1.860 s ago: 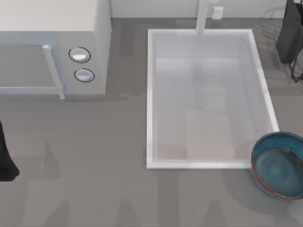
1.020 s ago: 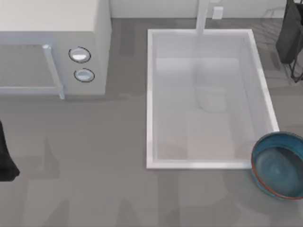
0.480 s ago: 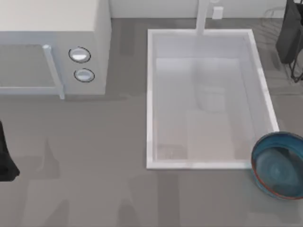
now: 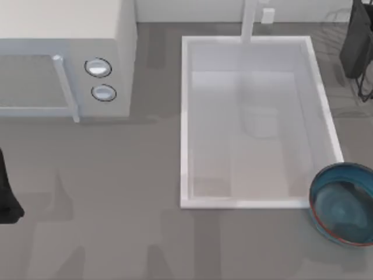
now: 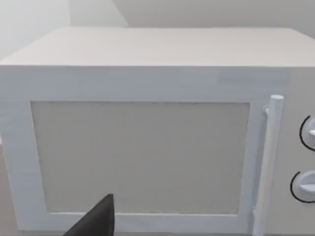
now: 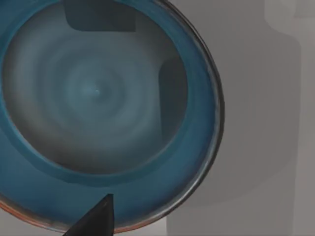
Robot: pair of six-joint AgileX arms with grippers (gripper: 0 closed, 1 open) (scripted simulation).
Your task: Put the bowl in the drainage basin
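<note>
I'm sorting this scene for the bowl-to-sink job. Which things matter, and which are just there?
Part of the job:
- bowl, on the table by the sink's near right corner
- sink, nothing in it

Just there:
- microwave, at the table's left
- wire rack, at the far right

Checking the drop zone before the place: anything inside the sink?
Nothing lies in the sink; its white floor shows bare, only faint shadows. The bowl sits on the table at its near right corner, also holding nothing.
</note>
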